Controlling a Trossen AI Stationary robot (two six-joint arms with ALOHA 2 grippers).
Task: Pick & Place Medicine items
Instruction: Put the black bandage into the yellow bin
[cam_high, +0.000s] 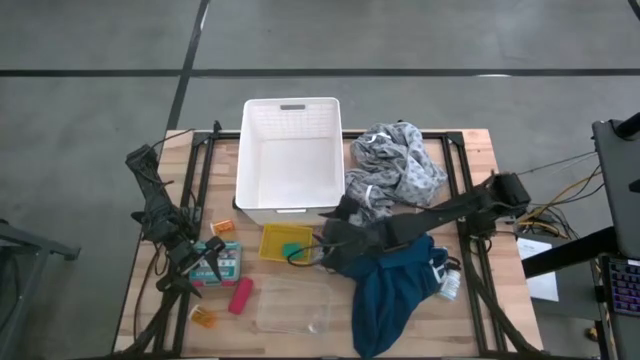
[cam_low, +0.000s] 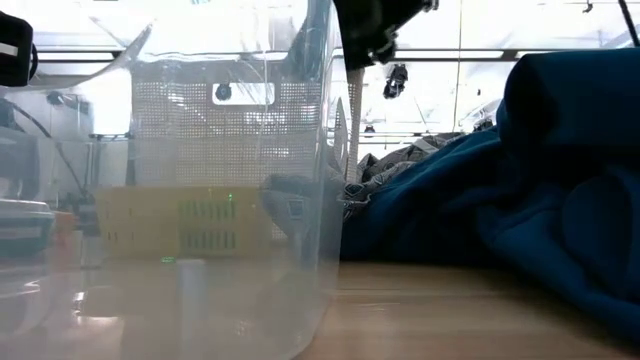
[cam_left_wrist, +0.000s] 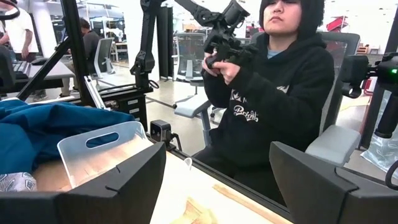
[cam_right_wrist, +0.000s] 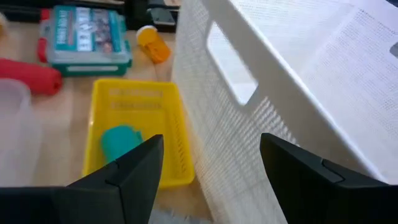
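My left gripper (cam_high: 205, 264) (cam_left_wrist: 217, 171) is open, well above the teal box with a red edge (cam_high: 224, 262) near the table's left side. One orange pill bottle (cam_high: 221, 228) lies just beyond that box, another (cam_high: 204, 318) near the near edge. The pink-red cylinder (cam_high: 240, 295) lies on the table between them. My right gripper (cam_high: 320, 248) (cam_right_wrist: 211, 168) is open above the small yellow basket (cam_right_wrist: 134, 134), which holds a teal-green roll (cam_right_wrist: 120, 142). A white labelled bottle (cam_high: 449, 285) lies at the right edge of the teal-blue cloth (cam_high: 395, 285).
A large white basket (cam_high: 290, 155) stands at the far middle, close beside the yellow basket. A clear plastic tub (cam_high: 293, 308) sits near the near edge. The grey patterned cloth (cam_high: 395, 168) lies at the far right. A seated person (cam_left_wrist: 273, 99) is beyond the table.
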